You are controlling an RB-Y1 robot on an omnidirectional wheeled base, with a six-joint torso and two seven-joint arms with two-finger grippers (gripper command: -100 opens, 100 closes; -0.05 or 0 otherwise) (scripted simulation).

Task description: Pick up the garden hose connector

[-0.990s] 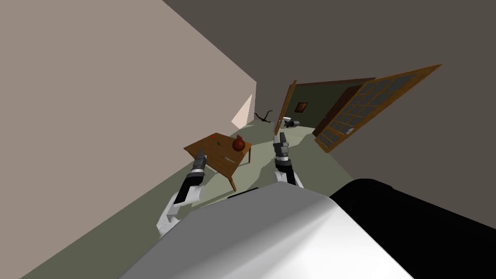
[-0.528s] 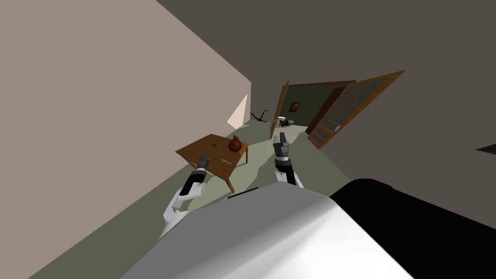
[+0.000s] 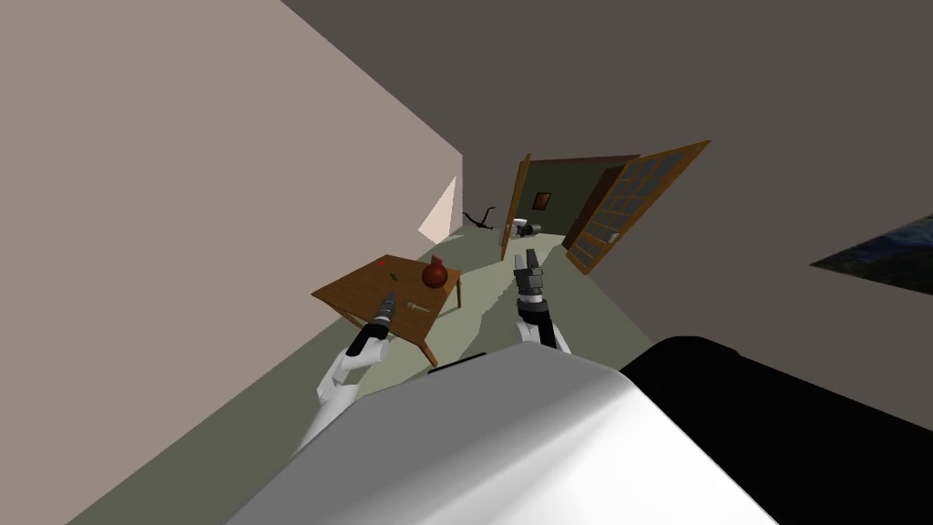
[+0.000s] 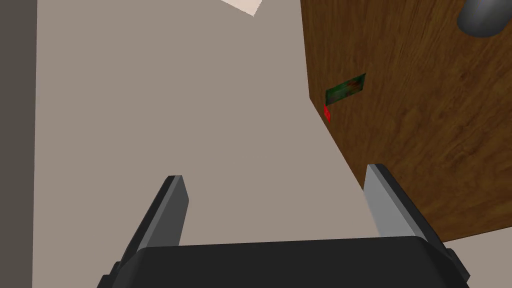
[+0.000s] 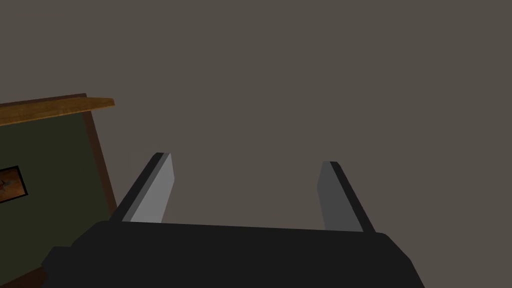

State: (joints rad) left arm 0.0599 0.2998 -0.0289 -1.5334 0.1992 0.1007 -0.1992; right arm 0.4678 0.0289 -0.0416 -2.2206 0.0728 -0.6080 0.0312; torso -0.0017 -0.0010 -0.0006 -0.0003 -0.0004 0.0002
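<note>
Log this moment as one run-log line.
left gripper open, at wooden table edge | right gripper open, clear of table | hose connector on table, ungrasped

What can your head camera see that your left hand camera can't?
Head camera adds: a dark red round pot and a small pale thing, perhaps the hose connector, on the wooden table, the right gripper, open wooden doors. Left wrist camera adds: a grey rounded shape I can't identify. Both: the table, a green card, a tiny red thing, the open left gripper.

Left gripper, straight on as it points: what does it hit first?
Probably the beige wall, seen between the left gripper's open fingers; the wooden table lies just beside that line. Depth unclear.
</note>
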